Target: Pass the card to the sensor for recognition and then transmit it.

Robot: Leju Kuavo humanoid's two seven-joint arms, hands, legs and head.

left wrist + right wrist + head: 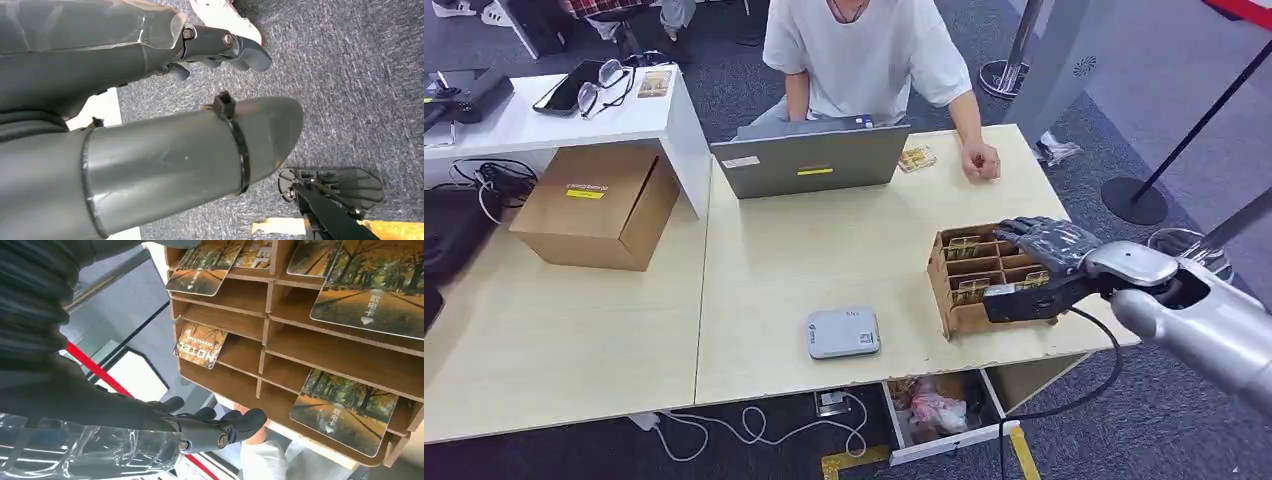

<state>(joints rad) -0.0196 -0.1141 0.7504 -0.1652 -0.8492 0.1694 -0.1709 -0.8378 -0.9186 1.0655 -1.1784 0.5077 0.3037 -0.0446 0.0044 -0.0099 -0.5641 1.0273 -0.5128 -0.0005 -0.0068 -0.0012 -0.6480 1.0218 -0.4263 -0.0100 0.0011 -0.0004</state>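
1. Head view: right hand (1049,243) hovers over the card rack (984,275), fingers spread, holding nothing. Right wrist view shows what the head view can't: cards (342,410) standing in separate rack slots, fingers (235,422) just off the rack.
2. Left hand (225,47) hangs over grey carpet, fingers open, empty.
3. Surface (824,250): sensor (843,332) left of the rack near the front edge; laptop (812,160) behind, person seated there.
4. Rack sits near the surface's right edge; bare wood between rack and sensor.
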